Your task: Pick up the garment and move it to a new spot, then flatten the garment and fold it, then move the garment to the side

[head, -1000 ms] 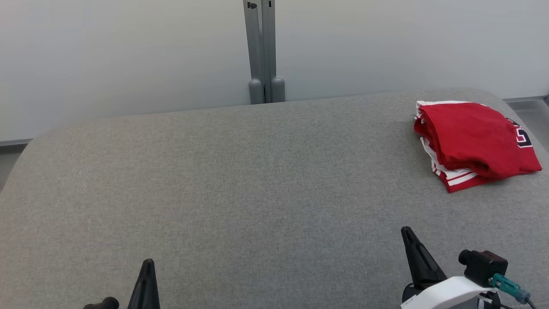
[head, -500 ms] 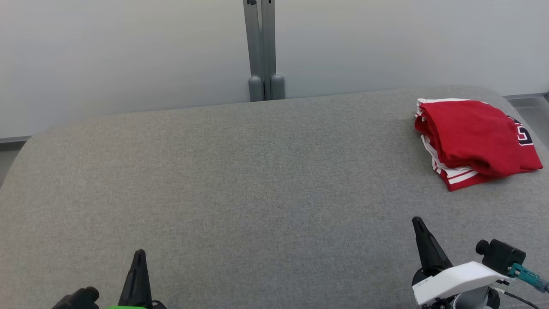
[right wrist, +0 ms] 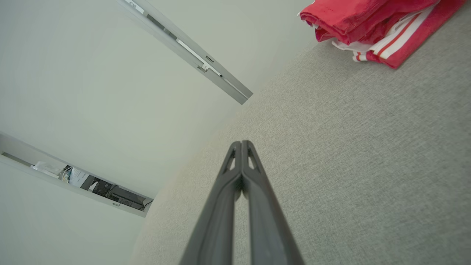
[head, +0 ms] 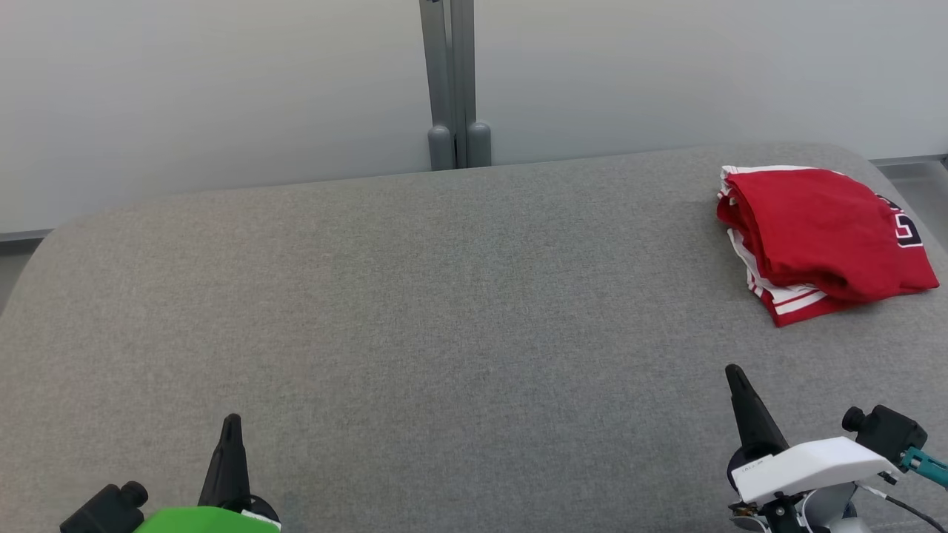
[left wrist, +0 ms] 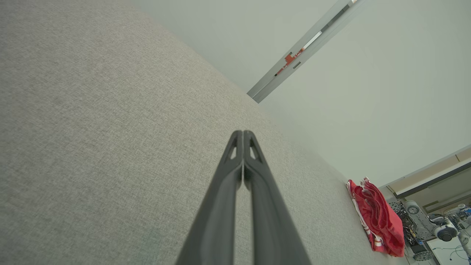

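Note:
The garment point(head: 822, 237) is red with white stripes and dark lettering, folded into a compact pile at the far right of the grey padded table point(head: 444, 311). It also appears in the left wrist view point(left wrist: 379, 221) and the right wrist view point(right wrist: 371, 25). My left gripper point(head: 231, 426) sits at the lower left, shut with nothing in it, its fingers pressed together point(left wrist: 243, 134). My right gripper point(head: 735, 374) is at the lower right, well short of the garment, likewise shut and holding nothing point(right wrist: 241, 144).
A grey metal post point(head: 453, 81) stands against the pale wall behind the table's far edge. The table's rounded corners lie at the far left and far right; the garment lies close to the right edge. Equipment on wheels point(left wrist: 423, 228) stands beyond the table.
Both grippers have risen a little in the head view and spread slightly outward, the left toward the left, the right toward the right. The garment has stayed in place.

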Controlling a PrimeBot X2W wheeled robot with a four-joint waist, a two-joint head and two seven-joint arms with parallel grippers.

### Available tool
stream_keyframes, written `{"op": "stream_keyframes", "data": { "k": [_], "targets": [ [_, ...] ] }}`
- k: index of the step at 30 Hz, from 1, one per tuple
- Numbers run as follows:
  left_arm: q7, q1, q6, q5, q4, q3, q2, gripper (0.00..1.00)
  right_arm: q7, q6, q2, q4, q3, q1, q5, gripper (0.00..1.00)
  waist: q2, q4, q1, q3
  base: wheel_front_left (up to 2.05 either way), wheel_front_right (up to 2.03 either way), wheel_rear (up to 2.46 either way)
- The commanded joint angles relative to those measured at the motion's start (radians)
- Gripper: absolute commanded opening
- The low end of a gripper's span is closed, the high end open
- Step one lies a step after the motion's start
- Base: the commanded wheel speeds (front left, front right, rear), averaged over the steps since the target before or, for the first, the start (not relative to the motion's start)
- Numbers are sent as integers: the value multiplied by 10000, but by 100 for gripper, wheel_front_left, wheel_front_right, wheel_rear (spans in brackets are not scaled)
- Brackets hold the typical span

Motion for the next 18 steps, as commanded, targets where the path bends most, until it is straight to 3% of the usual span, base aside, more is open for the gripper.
{"op": "stream_keyframes", "data": {
  "k": [1, 18],
  "targets": [
    [58, -322, -78, -338, -57, 89, 94, 0, 71, -2, 13, -78, -98, -308, 336, 0, 0, 0, 0, 10, 0, 0, 0],
    [539, -799, -287, -2401, 203, 365, 128, 0, 580, -3, 71, 19, -518, -553, 2152, 0, 0, -4, 0, 127, 0, 0, 0]
  ]
}}
